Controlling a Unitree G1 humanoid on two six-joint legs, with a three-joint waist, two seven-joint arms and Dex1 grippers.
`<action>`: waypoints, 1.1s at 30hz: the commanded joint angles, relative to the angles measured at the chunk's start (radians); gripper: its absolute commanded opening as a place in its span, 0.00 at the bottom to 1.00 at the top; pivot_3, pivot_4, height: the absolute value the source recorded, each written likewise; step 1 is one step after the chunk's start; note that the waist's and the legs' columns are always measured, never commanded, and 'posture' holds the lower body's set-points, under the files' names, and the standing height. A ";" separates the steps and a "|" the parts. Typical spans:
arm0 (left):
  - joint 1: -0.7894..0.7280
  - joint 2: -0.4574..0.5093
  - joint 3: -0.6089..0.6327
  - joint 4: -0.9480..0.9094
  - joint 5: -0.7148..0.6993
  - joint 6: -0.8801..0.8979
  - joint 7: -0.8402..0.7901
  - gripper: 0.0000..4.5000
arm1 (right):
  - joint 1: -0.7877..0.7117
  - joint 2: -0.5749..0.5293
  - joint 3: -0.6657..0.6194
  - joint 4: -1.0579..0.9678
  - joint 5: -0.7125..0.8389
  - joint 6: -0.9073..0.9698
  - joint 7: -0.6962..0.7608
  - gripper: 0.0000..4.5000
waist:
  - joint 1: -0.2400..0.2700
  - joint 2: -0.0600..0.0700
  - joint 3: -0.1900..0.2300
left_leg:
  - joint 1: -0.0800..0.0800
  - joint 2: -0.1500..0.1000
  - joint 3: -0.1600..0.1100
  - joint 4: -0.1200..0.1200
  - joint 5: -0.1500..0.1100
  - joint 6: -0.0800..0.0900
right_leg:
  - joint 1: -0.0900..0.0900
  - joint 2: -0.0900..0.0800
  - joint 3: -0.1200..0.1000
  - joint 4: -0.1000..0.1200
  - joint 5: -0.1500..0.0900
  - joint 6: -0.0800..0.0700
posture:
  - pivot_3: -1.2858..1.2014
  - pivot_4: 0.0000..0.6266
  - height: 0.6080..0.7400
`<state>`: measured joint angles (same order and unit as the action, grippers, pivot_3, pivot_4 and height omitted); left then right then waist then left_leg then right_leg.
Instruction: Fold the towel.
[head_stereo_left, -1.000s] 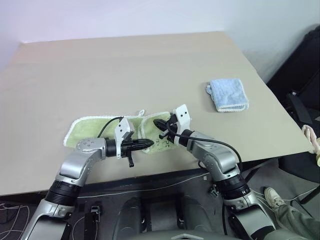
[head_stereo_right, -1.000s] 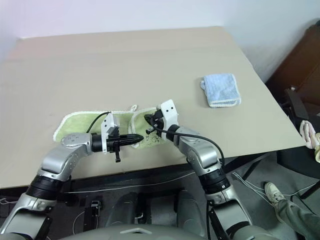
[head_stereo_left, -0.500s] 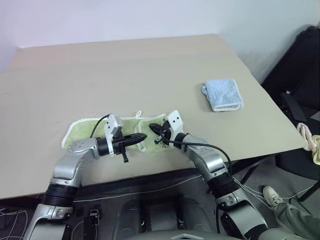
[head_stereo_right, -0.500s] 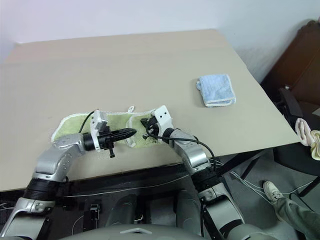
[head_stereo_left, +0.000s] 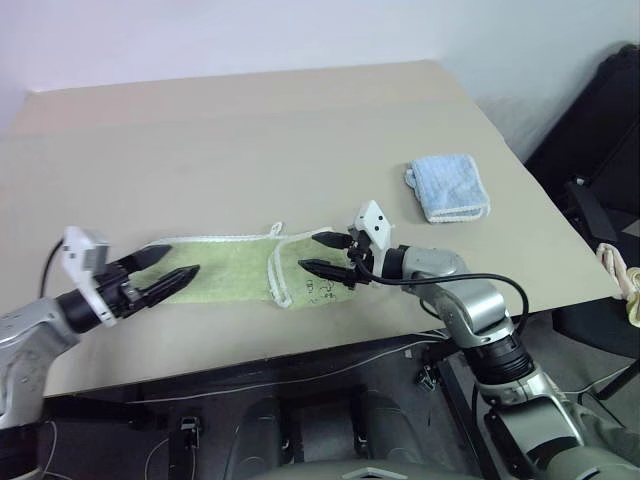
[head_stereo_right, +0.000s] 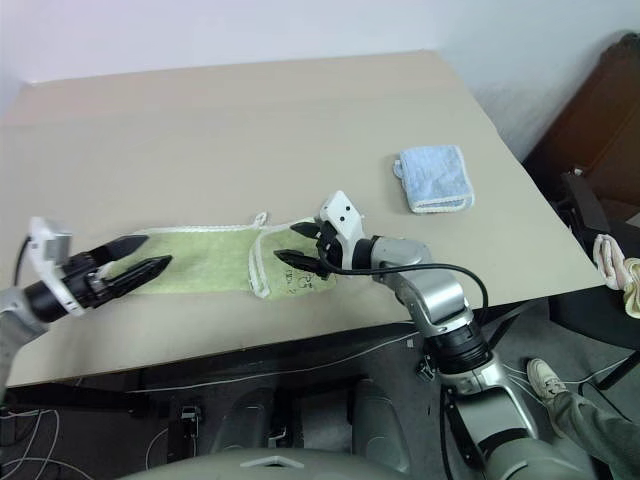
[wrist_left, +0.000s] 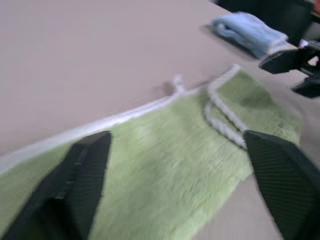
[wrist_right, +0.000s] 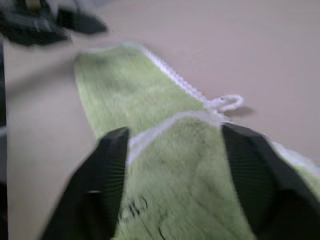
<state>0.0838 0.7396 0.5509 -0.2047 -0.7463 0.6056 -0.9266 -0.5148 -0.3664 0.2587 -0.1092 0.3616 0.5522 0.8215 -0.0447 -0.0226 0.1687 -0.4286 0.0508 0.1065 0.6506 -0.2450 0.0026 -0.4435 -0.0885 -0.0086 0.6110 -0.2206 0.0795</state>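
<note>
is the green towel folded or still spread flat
Partly folded. The green towel lies as a long strip on the table, with its right end lapped back over itself; a white edge crosses the top.

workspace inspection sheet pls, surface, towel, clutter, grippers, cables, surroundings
surface: tan table, bare apart from two towels
job's things: green towel lies flat near the front edge, its right end folded over
clutter: blue towel, folded, apart to the right
grippers: left gripper open over the towel's left end; right gripper open over the folded end; neither holds anything
cables: black cable along the right arm; cables on the floor
surroundings: a person's shoe at lower right
</note>
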 joint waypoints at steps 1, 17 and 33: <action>0.077 0.001 0.099 -0.085 -0.005 0.014 0.071 1.00 | -0.048 -0.022 0.010 -0.009 -0.021 -0.049 0.058 0.93 | 0.000 0.000 0.000 | 0.000 0.000 0.000 -0.001 0.000 0.000 | 0.000 0.000 0.000 0.000 0.000 0.000 | 0.52 0.24 1.00; 0.102 -0.231 0.276 -0.146 -0.407 0.396 0.734 1.00 | -0.137 0.021 0.002 0.156 -0.166 -0.202 0.003 1.00 | 0.001 -0.001 0.000 | 0.001 -0.001 0.000 -0.001 0.000 -0.001 | 0.001 -0.001 0.000 0.000 0.000 -0.001 | 0.52 0.24 1.00; 0.009 -0.277 0.244 -0.102 -0.622 0.404 1.094 1.00 | -0.097 -0.009 -0.019 0.097 -0.190 -0.165 -0.023 1.00 | 0.001 -0.001 0.000 | 0.002 -0.001 -0.001 -0.001 0.001 -0.003 | 0.001 0.000 0.000 0.001 0.000 -0.001 | 0.52 0.24 1.00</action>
<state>0.0769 0.4481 0.7704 -0.2893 -1.3284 1.0126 0.1340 -0.6155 -0.3705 0.2639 0.0365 0.1691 0.3886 0.8012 -0.0439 -0.0235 0.1684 -0.4267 0.0498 0.1058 0.6491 -0.2439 0.0000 -0.4423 -0.0891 -0.0087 0.6124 -0.2210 0.0784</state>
